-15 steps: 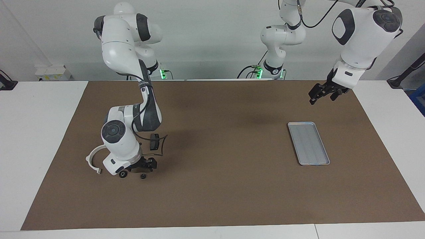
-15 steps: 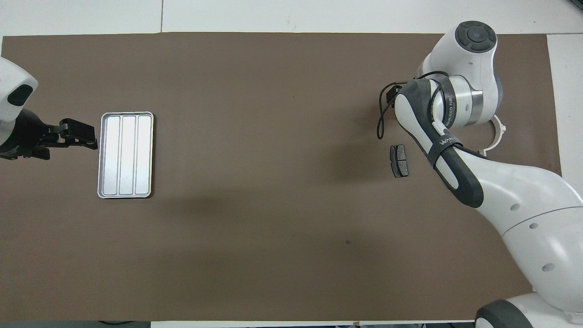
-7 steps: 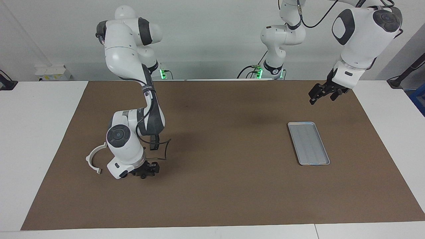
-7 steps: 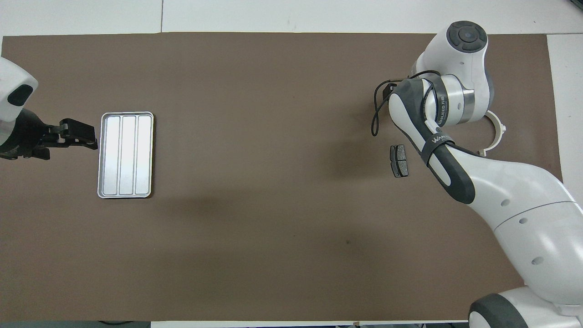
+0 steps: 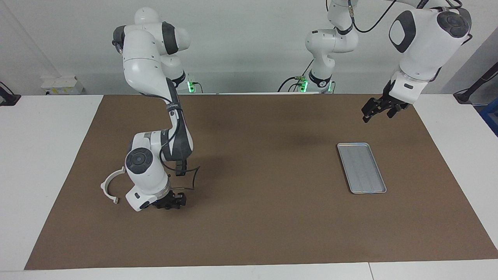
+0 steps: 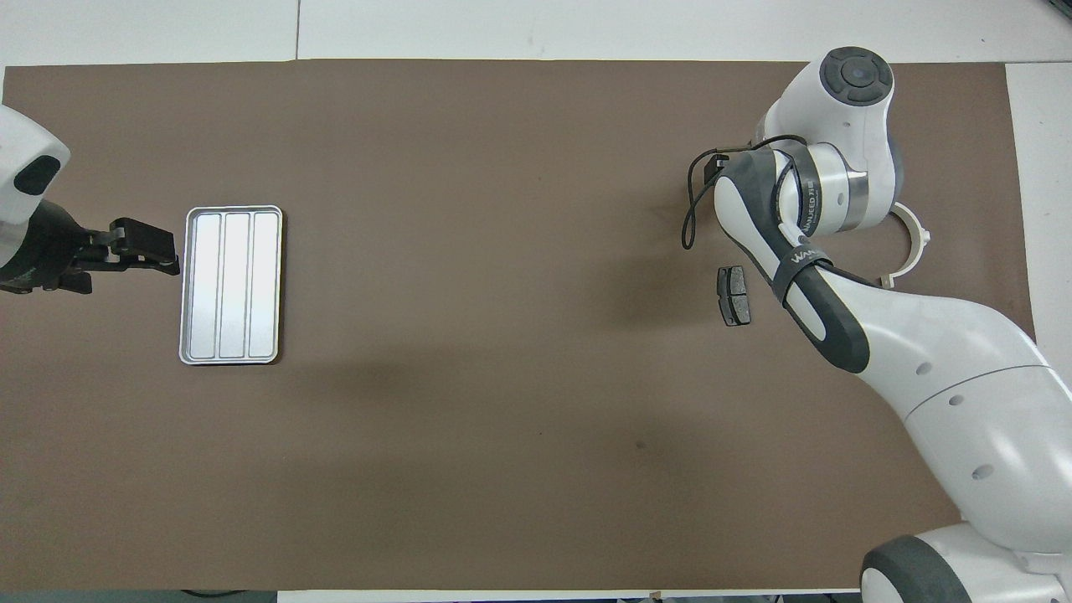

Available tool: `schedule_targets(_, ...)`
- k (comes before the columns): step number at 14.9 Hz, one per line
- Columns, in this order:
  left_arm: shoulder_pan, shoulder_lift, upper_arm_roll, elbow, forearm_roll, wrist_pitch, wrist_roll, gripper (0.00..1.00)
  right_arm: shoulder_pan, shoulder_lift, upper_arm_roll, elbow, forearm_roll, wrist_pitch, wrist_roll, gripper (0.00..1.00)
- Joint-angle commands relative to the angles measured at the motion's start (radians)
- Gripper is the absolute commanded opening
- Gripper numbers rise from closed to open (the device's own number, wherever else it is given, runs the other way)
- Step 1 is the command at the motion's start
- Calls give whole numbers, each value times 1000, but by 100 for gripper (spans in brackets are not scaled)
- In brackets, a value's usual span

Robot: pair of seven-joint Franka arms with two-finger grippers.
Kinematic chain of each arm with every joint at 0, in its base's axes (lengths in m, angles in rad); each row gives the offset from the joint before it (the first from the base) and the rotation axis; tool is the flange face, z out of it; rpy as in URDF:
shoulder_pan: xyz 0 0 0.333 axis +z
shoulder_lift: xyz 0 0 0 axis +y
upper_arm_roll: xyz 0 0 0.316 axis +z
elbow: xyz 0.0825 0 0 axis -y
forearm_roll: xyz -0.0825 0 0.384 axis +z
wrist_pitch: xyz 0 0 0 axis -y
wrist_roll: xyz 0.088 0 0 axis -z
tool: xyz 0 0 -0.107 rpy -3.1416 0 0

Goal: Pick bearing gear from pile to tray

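Note:
The pile lies at the right arm's end of the brown mat: a white half-ring bracket (image 5: 109, 184) (image 6: 917, 247) and a dark grey brake pad (image 6: 734, 295). My right gripper (image 5: 170, 203) is down at the mat beside the bracket, and in the overhead view its own wrist hides it. The bearing gear is hidden under that hand. The silver tray (image 5: 362, 168) (image 6: 230, 285) lies bare at the left arm's end. My left gripper (image 5: 376, 116) (image 6: 172, 255) waits open in the air over the mat beside the tray, holding nothing.
A loop of black cable (image 5: 191, 177) (image 6: 693, 213) hangs from the right arm's wrist over the mat near the brake pad. White tabletop (image 5: 46, 163) borders the mat on three sides. The wide middle of the mat (image 5: 264, 175) is bare.
The right hand shifted a little toward the left arm's end and settled over the two small black round pieces, which no longer show. The left arm has not moved.

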Motion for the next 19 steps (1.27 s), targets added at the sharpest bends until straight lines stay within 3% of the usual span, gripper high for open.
schedule_targets(1, 6, -14, -4, -6, 5, -10, 6, 100, -11, -8, 8, -29, -4, 19, 18, 71)
schedule_targets(4, 6, -14, -4, -6, 5, -10, 6, 100, -13, -13, 8, -23, -6, 11, 17, 56)
schedule_targets(10, 6, -13, -4, -6, 5, -10, 6, 100, -17, -11, 9, -32, 5, 27, 17, 0)
schedule_targets(16, 6, -14, -4, -6, 5, -10, 6, 100, -17, -19, 8, -20, -7, -4, 9, 0)
schedule_targets(19, 6, -14, -4, -6, 5, -10, 6, 100, -6, -115, 6, -12, -33, -140, -17, 0)
